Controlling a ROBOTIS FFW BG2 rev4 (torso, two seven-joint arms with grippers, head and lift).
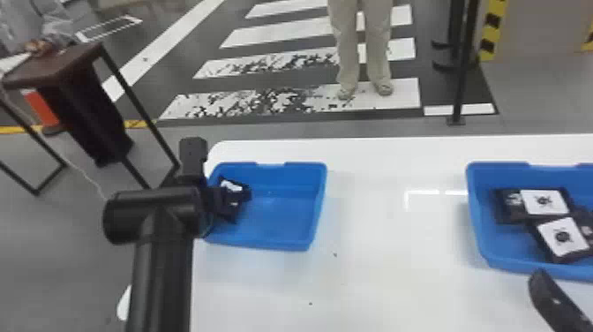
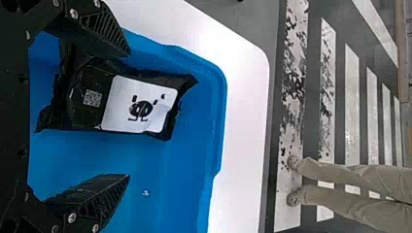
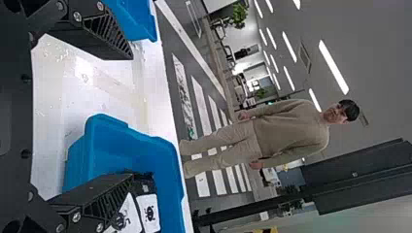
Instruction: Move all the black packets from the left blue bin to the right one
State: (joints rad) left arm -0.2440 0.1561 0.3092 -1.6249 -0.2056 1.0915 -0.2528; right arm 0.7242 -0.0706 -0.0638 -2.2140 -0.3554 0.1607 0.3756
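One black packet (image 2: 87,114) lies in the left blue bin (image 1: 320,194), centre-left, beneath the left gripper's (image 1: 212,201) spread fingers. More black packets (image 1: 545,202) sit in the right blue bin (image 1: 475,212), beyond the right gripper (image 1: 549,298), lower right, also parted.

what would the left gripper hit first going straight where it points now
Likely the black packet in the left blue bin: it lies ahead of the left gripper, nearer one of its open jaws. Depth is unclear; the bin floor might come first.
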